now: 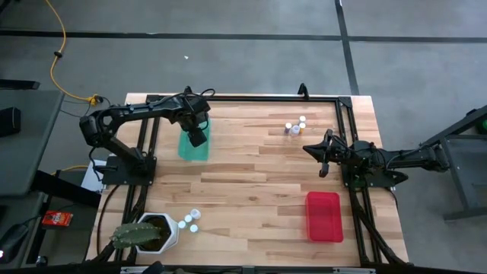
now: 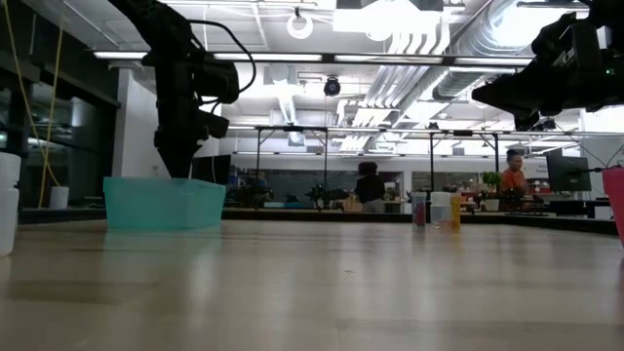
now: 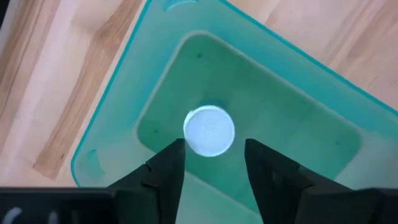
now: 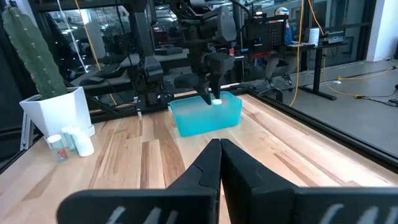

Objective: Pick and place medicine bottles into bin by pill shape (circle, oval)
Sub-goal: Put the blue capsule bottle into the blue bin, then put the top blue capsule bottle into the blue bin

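My left gripper [image 1: 199, 137] hangs over the teal bin [image 1: 193, 144] at the table's far left, fingers pointing down and apart [image 3: 211, 158]. A medicine bottle, seen as a round white cap [image 3: 209, 130], stands upright on the bin's floor just beyond the fingertips, with a gap showing beside it; the cap also shows in the right wrist view [image 4: 216, 101]. My right gripper [image 1: 323, 158] is shut and empty [image 4: 219, 149], held above the table right of centre. Four bottles [image 1: 190, 221] stand by the cactus pot, and a few more [image 1: 295, 125] at the far right.
A red bin [image 1: 323, 215] lies at the near right. A white hexagonal pot with a green cactus [image 1: 148, 232] stands at the near left corner. Bare wood lies between the two bins. People show in the room beyond the table [image 2: 369, 185].
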Motion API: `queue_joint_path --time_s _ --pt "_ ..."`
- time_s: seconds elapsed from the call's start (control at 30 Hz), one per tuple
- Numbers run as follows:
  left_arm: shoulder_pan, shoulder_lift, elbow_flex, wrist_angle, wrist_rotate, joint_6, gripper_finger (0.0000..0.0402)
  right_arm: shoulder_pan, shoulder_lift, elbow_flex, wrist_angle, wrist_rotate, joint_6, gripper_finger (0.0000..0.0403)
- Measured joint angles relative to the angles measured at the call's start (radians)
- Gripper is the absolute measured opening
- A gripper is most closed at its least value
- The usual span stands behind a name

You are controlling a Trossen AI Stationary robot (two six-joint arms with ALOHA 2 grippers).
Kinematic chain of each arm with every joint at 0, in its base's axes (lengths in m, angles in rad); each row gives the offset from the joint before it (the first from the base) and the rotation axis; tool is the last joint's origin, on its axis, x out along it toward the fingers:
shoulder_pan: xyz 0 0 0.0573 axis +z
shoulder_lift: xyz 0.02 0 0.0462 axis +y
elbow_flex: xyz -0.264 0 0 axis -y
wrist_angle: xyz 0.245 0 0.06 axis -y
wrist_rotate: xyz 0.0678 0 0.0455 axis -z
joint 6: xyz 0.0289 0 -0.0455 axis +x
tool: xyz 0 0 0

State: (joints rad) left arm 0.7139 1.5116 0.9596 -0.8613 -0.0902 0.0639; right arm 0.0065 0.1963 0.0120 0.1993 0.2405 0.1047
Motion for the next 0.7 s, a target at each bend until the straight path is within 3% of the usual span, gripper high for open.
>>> queue_joint_path --time_s 0.27,0.47,0.6,0.7 --pt "0.0 -0.017 0.014 0.016 -0.012 0.0 0.0185 0.0 0.0 0.0 0.0 0.0 0.0 0.0" --pt "0.0 -0.142 0.131 0.03 -0.036 -0.004 0.0181 0.0 0.0 0.0 0.008 0.0 0.0 0.0" --pt "-0.009 -0.291 0.14 0.212 0.08 -0.036 0.0181 0.0 0.0 0.0 0.074 0.032 0.011 0.0002" --pt "-0.043 -0.417 0.07 0.426 0.178 -0.069 0.0181 0.0 0.0 0.001 0.107 0.101 0.017 0.0017"
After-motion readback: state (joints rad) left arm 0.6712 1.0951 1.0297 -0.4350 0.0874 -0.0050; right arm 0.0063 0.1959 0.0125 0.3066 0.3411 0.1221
